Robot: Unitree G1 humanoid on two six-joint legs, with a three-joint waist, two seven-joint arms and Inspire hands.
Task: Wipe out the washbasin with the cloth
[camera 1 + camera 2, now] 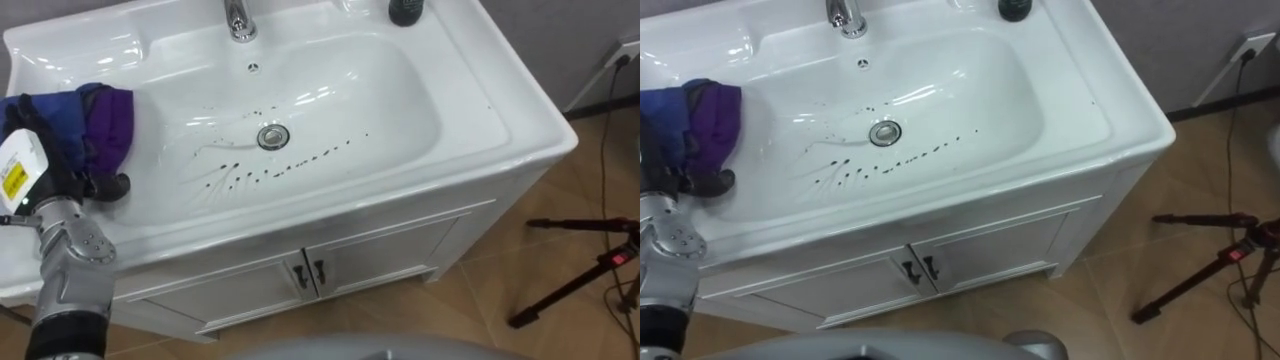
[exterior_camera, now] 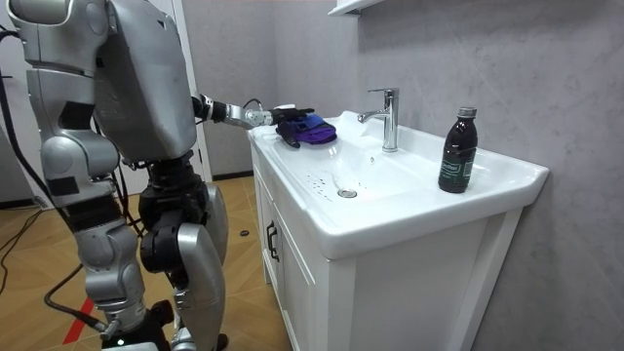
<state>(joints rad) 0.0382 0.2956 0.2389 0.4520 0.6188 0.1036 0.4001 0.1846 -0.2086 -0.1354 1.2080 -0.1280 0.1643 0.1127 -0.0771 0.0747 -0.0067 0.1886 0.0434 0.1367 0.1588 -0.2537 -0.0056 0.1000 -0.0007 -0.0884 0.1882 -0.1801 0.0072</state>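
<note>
Left eye view: the robot's left hand (image 1: 58,150) rests on the left ledge of the white basin (image 1: 470,120), its dark fingers (image 1: 108,185) open against a blue-and-purple cloth (image 1: 95,125) bunched up there (on the ledge, not in the bowl). Dark specks lie scattered round the drain (image 1: 272,136), mostly on the side nearer the robot. The tap (image 1: 238,20) stands at the back rim. Below the basin are the cabinet doors (image 1: 380,255), and a tripod (image 1: 585,275) stands on the floor to the right.

Room view: the robot stands upright before the cabinet, its left arm stretched to the cloth at the basin's far end. Its right hand (image 2: 122,327) hangs low by its leg. A dark bottle (image 2: 457,151) stands upright on the near back corner.

Right eye view: the cloth sits at the left edge, well apart from the drain.
</note>
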